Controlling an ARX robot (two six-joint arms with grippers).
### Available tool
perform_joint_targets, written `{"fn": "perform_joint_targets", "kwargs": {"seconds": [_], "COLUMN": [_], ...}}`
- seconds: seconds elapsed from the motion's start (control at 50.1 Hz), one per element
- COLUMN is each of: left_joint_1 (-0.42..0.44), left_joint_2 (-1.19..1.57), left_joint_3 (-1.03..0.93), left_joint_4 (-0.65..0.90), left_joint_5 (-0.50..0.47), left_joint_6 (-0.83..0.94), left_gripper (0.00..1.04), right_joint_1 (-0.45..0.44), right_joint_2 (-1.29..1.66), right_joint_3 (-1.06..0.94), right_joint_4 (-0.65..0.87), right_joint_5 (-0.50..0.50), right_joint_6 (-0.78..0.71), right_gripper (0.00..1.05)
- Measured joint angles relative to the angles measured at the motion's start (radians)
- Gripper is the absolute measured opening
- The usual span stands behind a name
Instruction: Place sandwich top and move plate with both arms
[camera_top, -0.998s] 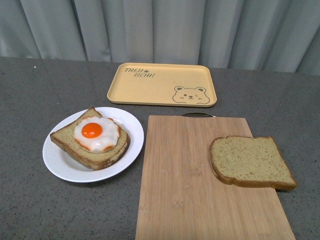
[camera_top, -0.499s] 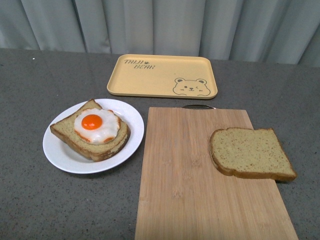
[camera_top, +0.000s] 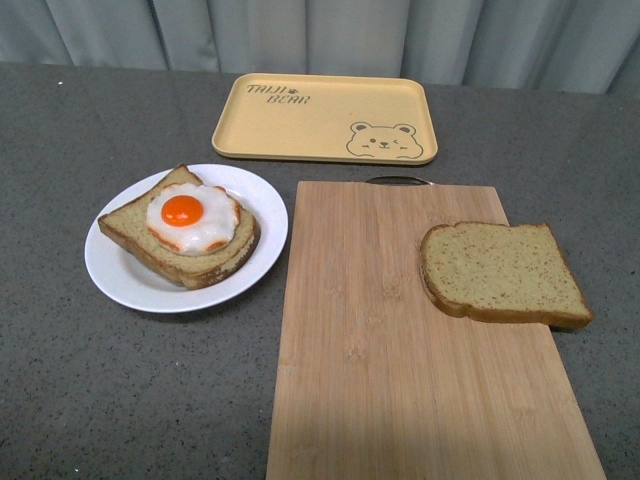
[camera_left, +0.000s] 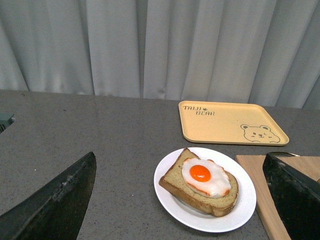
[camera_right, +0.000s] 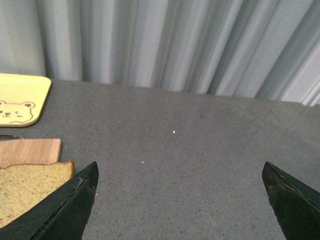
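Neither step is looking begun. The plain tan-brown square bread slice is lying at frame right on the pale wooden cutting board. The round glossy white plate, with its egg-topped slice, is sitting at left. The left gripper and right gripper are hanging with jaws spread wide, holding nothing.

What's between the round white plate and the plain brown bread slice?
Only bare wood of the rectangular bamboo cutting board; nothing rests between the round white plate and the plain bread slice, as the front view shows.
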Motion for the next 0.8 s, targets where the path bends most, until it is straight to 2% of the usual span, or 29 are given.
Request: {"fn": "perform_joint_targets", "kwargs": {"seconds": [0.1, 0.18, 0.319, 0.499, 0.599, 0.798], "left_joint_1": [0.0, 0.0, 0.0, 0.0, 0.0, 0.0], "left_joint_2": [0.0, 0.0, 0.0, 0.0, 0.0, 0.0], "left_joint_3": [0.0, 0.0, 0.0, 0.0, 0.0, 0.0], "left_joint_4": [0.0, 0.0, 0.0, 0.0, 0.0, 0.0], "left_joint_5": [0.001, 0.0, 0.0, 0.0, 0.0, 0.0], "left_joint_6": [0.0, 0.0, 0.0, 0.0, 0.0, 0.0], "left_gripper": [0.98, 0.98, 0.98, 0.98, 0.98, 0.98], "right_joint_1": [-0.087, -0.174, -0.251, -0.273, -0.264, -0.226], "right_joint_2": [0.241, 0.552, 0.994, 1.295, 1.405, 1.54], "right_joint_3": [0.053, 0.147, 0.324, 0.502, 0.566, 0.674], "right_joint_4": [0.126, 0.242, 0.218, 0.121, 0.082, 0.017], "right_joint_5": [-0.12, -0.268, -0.52, -0.735, -0.797, -0.803], "right_joint_6": [0.039, 0.092, 0.181, 0.257, 0.264, 0.258], "right_gripper": [0.95, 0.95, 0.95, 0.95, 0.95, 0.95]}}
